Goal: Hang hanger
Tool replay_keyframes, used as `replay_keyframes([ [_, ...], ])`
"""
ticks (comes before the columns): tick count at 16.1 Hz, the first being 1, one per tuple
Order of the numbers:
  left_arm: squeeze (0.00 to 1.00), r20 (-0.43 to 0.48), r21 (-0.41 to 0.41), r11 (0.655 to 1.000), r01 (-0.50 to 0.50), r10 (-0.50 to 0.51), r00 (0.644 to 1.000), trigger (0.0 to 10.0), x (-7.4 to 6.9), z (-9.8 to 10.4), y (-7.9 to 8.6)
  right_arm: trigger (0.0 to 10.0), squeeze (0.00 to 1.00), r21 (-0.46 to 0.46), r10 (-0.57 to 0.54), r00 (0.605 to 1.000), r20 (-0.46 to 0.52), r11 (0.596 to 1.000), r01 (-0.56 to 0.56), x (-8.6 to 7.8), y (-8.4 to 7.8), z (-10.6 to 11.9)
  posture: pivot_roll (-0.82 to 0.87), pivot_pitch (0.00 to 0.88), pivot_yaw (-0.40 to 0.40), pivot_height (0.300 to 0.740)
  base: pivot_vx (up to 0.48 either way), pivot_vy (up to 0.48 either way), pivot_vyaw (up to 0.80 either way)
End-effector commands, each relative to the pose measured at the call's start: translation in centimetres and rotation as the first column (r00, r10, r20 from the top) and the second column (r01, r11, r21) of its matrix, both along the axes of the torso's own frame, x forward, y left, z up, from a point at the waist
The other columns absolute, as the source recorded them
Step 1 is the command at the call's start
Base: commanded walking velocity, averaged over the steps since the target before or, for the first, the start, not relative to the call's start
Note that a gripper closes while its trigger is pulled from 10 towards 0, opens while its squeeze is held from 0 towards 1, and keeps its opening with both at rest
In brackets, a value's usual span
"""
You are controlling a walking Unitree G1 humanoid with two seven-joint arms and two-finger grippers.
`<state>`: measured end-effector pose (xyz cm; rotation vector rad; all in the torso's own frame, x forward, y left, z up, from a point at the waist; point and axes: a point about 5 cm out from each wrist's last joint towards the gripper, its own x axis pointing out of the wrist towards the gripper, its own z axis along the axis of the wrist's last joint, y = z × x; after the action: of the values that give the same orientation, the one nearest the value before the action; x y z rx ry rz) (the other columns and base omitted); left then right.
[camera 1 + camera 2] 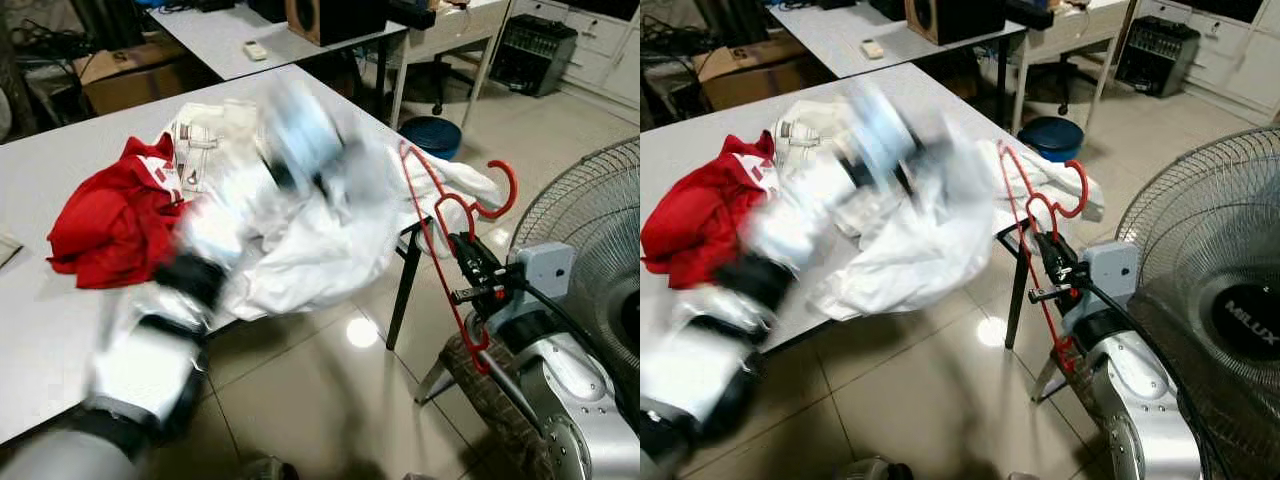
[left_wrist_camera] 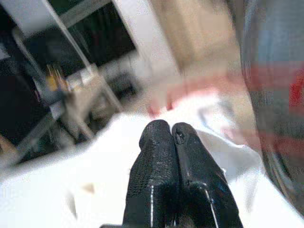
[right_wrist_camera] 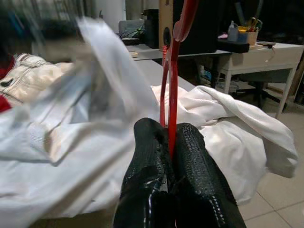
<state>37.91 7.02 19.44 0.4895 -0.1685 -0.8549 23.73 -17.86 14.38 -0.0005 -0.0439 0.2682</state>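
red hanger (image 1: 440, 215) clamped in my right gripper (image 3: 170, 137)
its long axis rises from my fingers, hook up. my left gripper (image 2: 172, 135), pressed closed, blurs over the white garment (image 1: 320, 240).

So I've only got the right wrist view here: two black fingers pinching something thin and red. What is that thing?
Observer: A red hanger, held upright by the right gripper off the table's corner.
Operator: And the white stuff behind it?
Observer: A white garment heaped on a grey table, with a red garment beside it.
Operator: Is the other arm doing anything?
Observer: The left gripper is over the white garment, fingers pressed together, blurred in both eye views.
Operator: Anything close by?
Observer: A standing fan beside the right arm.
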Motion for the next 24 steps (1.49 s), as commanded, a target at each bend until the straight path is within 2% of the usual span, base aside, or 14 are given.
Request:
replay_keyframes([
  [1, 0.0, -0.01, 0.052, 0.995, -0.09, 0.091, 0.996, 0.0, 0.6, -0.9, 0.2, 10.0, 0.0, -0.011, 0.019, 1.0, -0.001, 1.0, -0.019, -0.1, 0.2, 0.2, -0.17, 0.029, 0.058, 0.74, 0.0, 0.0, 0.0],
  [2, 0.0, -0.046, 0.087, 0.989, -0.121, 0.125, 0.991, 10.0, 0.6, -1.8, 0.3, 10.0, 0.0, -0.013, 0.021, 1.0, -0.005, 1.0, -0.021, -0.2, 0.2, 0.1, -0.17, 0.031, 0.056, 0.74, 0.0, 0.0, 0.0],
  [4, 0.01, -0.113, 0.083, 0.981, -0.173, 0.182, 0.977, 10.0, 0.7, -2.9, 1.0, 10.0, 0.0, -0.014, 0.026, 1.0, -0.009, 1.0, -0.026, -0.3, 0.4, 0.1, -0.17, 0.033, 0.061, 0.74, 0.0, 0.0, 0.0],
  [5, 1.0, -0.187, 0.024, 0.98, -0.196, 0.198, 0.962, 10.0, 0.8, -3.1, 1.7, 10.0, 0.0, -0.01, 0.028, 1.0, -0.012, 1.0, -0.029, -0.4, 0.6, 0.0, -0.18, 0.031, 0.064, 0.74, 0.0, 0.0, 0.0],
  [6, 1.0, -0.203, -0.005, 0.979, -0.204, 0.198, 0.959, 10.0, 1.0, -2.9, 1.9, 10.0, 0.0, -0.01, 0.029, 0.999, -0.013, 1.0, -0.029, -0.5, 0.6, 0.0, -0.18, 0.03, 0.064, 0.74, 0.0, 0.0, 0.0],
  [7, 1.0, -0.246, -0.093, 0.968, -0.232, 0.203, 0.948, 10.0, 1.3, -2.3, 2.1, 10.0, 0.0, -0.008, 0.031, 0.999, -0.018, 0.999, -0.031, -0.5, 0.7, -0.1, -0.18, 0.03, 0.065, 0.74, 0.0, 0.0, 0.0],
  [10, 1.0, -0.358, -0.317, 0.892, -0.321, 0.201, 0.912, 10.0, 2.4, 0.1, 3.5, 10.0, 0.0, -0.016, 0.061, 0.996, -0.063, 0.998, -0.062, -0.6, 0.9, -0.7, -0.18, 0.026, 0.062, 0.74, 0.0, 0.0, 0.0],
  [11, 1.0, -0.371, -0.332, 0.883, -0.332, 0.201, 0.907, 10.0, 2.6, 0.5, 3.8, 10.0, 0.0, -0.018, 0.063, 0.996, -0.065, 0.998, -0.064, -0.6, 0.9, -0.7, -0.17, 0.026, 0.06, 0.74, 0.0, 0.0, 0.0],
  [13, 1.0, -0.397, -0.329, 0.876, -0.352, 0.21, 0.893, 10.0, 2.9, 1.0, 4.8, 10.0, 0.0, -0.018, 0.063, 0.995, -0.071, 0.998, -0.065, -0.6, 0.7, -0.8, -0.18, 0.028, 0.064, 0.74, 0.0, 0.0, 0.0],
  [17, 0.95, -0.347, -0.142, 0.963, -0.229, 0.168, 0.923, 10.0, 2.1, 0.8, 6.3, 10.0, 0.0, -0.015, 0.067, 0.994, -0.089, 0.998, -0.068, -0.8, 0.7, -1.2, -0.18, 0.038, 0.074, 0.74, 0.0, 0.0, 0.0],
  [18, 0.0, -0.347, -0.115, 0.976, -0.183, 0.134, 0.928, 10.0, 1.6, 0.8, 6.7, 10.0, 0.0, -0.016, 0.061, 0.994, -0.093, 0.998, -0.063, -0.9, 0.5, -1.2, -0.18, 0.04, 0.079, 0.74, 0.0, 0.0, 0.0],
  [21, 0.0, -0.309, -0.014, 1.0, 0.01, -0.014, 0.951, 10.0, -1.9, 1.0, 8.2, 10.0, 0.0, 0.026, -0.015, 0.999, -0.048, 1.0, 0.016, -1.5, -1.0, -0.3, -0.18, 0.054, 0.08, 0.74, 0.0, 0.0, 0.0],
  [23, 0.0, -0.26, 0.09, 0.983, 0.158, -0.13, 0.957, 10.0, -4.6, -0.3, 7.8, 10.0, 0.0, 0.038, 0.008, 0.998, -0.067, 0.999, -0.006, -2.5, -1.4, -0.7, -0.17, 0.061, 0.074, 0.74, 0.0, 0.0, 0.0],
  [24, 0.0, -0.256, 0.114, 0.98, 0.161, -0.128, 0.958, 10.0, -5.0, -0.8, 7.6, 10.0, 0.0, 0.036, 0.012, 0.997, -0.074, 0.999, -0.009, -2.7, -1.5, -0.9, -0.17, 0.062, 0.074, 0.74, 0.0, 0.0, 0.0],
])
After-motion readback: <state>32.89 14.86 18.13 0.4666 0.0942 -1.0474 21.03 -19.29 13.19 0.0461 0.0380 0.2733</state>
